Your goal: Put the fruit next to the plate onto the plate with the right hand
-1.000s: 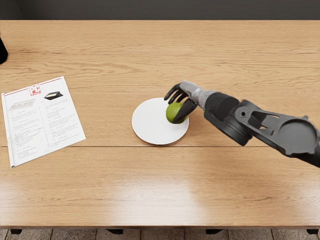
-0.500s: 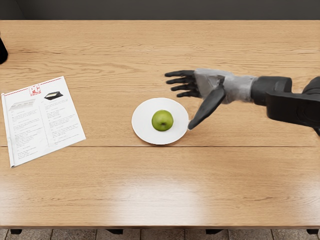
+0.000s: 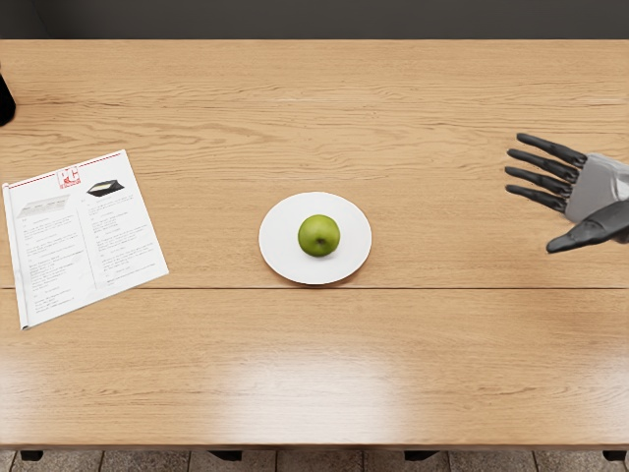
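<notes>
Lying flat at the left of the frame, a printed sheet (image 3: pixel 84 234) is taking no part in the job and is sitting well apart from everything else on the table (image 3: pixel 314 374), while a dark object (image 3: pixel 5 98) is just poking in at the upper left edge, too cropped to identify. Toward the centre, the white plate (image 3: pixel 285 258) is resting flat on the wood, and the green fruit (image 3: pixel 318 235) is sitting on it, close to its middle and clear of the rim all round. That placement is probably helping a round thing stay put rather than roll off the edge. Nothing is touching or gripping the fruit, so the task is looking complete. At the far right edge, about mid-height, the right robot hand (image 3: pixel 590 192) is hanging well apart from the plate, with only the hand and wrist showing and the rest of the arm lying outside the frame. Its fingers (image 3: pixel 539 167) are stretching out straight and fanned toward the left, the thumb is angling down and left below them, and the palm is holding nothing. Whether it is floating above the table or brushing it is not showing clearly. No left arm is appearing anywhere.
</notes>
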### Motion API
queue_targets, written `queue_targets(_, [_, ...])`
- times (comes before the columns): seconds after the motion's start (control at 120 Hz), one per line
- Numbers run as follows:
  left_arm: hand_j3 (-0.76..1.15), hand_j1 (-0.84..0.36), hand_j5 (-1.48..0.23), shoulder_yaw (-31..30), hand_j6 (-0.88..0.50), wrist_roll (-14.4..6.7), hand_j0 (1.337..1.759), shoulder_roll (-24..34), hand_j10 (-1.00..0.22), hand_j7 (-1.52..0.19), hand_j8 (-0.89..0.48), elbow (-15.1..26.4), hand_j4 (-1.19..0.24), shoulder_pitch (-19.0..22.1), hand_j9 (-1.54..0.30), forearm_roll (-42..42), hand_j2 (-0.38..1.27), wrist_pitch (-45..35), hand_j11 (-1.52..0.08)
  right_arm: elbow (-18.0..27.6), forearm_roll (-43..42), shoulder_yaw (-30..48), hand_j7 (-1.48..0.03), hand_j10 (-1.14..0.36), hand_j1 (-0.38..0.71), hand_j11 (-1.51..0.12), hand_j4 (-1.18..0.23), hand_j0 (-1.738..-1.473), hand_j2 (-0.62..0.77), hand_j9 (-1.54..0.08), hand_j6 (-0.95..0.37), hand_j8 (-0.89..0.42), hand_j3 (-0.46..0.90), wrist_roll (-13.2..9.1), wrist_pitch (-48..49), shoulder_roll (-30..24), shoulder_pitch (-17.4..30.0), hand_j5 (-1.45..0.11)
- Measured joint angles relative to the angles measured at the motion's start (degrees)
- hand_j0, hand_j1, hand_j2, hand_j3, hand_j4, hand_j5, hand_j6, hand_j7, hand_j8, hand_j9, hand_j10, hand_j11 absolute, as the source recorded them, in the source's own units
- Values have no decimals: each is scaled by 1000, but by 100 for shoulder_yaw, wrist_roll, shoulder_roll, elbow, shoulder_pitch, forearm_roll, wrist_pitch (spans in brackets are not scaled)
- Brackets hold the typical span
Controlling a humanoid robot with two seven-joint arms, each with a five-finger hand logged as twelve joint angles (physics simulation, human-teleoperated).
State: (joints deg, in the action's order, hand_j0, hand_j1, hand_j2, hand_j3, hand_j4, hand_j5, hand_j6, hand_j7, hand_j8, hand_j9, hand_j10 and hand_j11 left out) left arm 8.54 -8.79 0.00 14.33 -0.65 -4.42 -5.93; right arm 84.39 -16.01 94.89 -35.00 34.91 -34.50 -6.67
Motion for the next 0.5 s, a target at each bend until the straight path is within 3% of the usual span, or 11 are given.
queue_targets(0.5, [0, 349, 0, 4, 0, 0, 1658, 0, 0, 0, 0, -3, 0, 47, 0, 2, 0, -12, 0, -347, 45, 412, -32, -23, -320, -32, -24, -1658, -4, -32, -23, -23, 0, 0, 9, 45, 247, -32])
